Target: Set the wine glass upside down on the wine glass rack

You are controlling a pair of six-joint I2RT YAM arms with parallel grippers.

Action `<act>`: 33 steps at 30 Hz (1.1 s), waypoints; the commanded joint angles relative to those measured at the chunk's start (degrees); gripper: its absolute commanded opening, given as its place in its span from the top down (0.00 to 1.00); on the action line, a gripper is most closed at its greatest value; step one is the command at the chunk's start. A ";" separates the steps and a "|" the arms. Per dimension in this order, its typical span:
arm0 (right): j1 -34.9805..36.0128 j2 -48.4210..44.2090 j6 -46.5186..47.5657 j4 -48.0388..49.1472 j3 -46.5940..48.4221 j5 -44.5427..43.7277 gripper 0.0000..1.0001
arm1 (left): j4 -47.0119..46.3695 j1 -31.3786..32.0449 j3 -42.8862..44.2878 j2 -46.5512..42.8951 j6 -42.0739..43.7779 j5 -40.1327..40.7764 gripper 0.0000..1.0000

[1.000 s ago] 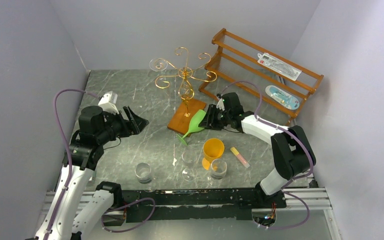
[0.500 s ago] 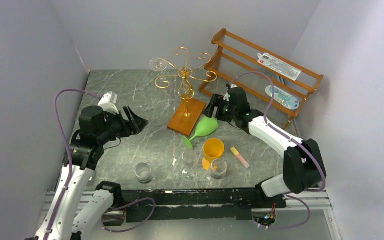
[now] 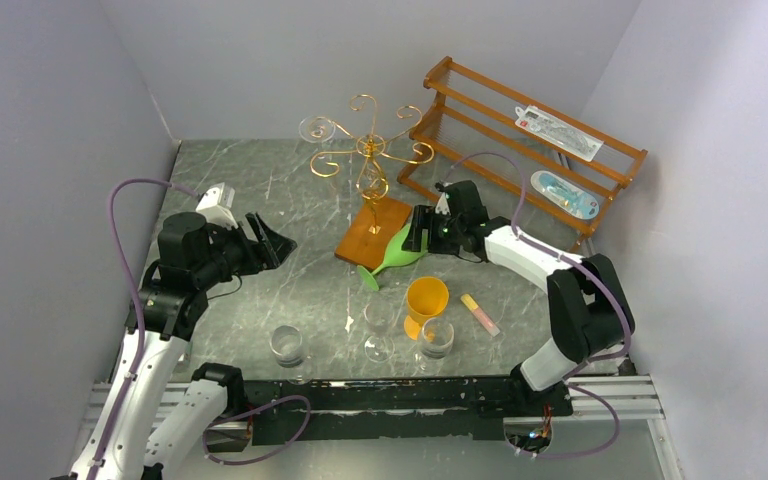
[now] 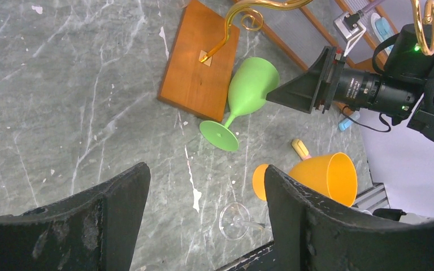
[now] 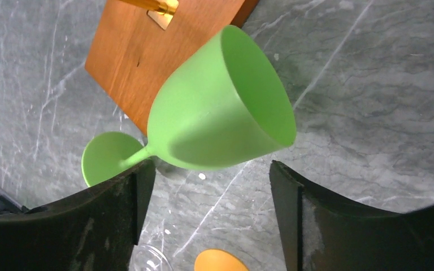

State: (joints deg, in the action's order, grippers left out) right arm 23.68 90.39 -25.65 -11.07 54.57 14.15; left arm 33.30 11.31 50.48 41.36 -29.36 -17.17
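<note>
1. Green wine glass point(image 5: 220, 107) lies on its side on the table. Bowl seems to lean on the rack's wooden base point(image 3: 372, 232), foot toward 7 o'clock.
2. R gripper point(image 3: 418, 232): jaws spread wide above the bowl, not gripping. L gripper point(image 3: 278, 243), off at 9 o'clock, jaws apart, empty.
3. Prob. best: close on the bowl low nr the stem, since the flared rim may slip out.
4. Squeeze slowly, as the glass could roll.
5. Lift, turn foot-up, pick a free curl on the wine glass rack point(image 3: 365, 150); a clear glass point(image 3: 315, 128) is at the 10 o'clock arm.
</note>
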 commanded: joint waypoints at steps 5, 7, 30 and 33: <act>-0.39 -0.14 3.06 -1.23 1.64 1.54 0.29 | 0.84 -0.06 -0.91 -0.18 0.57 -0.16 0.22; -0.38 -0.84 2.94 -1.80 2.15 -0.62 0.25 | 1.18 -0.06 -0.78 -0.17 0.84 0.03 0.22; -0.77 3.60 6.79 6.73 4.40 -0.24 0.18 | 0.09 -0.06 -1.86 -1.11 0.73 -0.55 0.22; -0.75 4.53 7.73 7.47 4.13 4.13 0.19 | 0.14 -0.06 -1.96 -0.91 0.80 -0.86 0.22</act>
State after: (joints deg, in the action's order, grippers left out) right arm 23.29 93.76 -20.38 -5.56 57.54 13.21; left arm 34.09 11.31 49.19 40.82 -28.34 -16.82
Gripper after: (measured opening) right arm 0.822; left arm 0.781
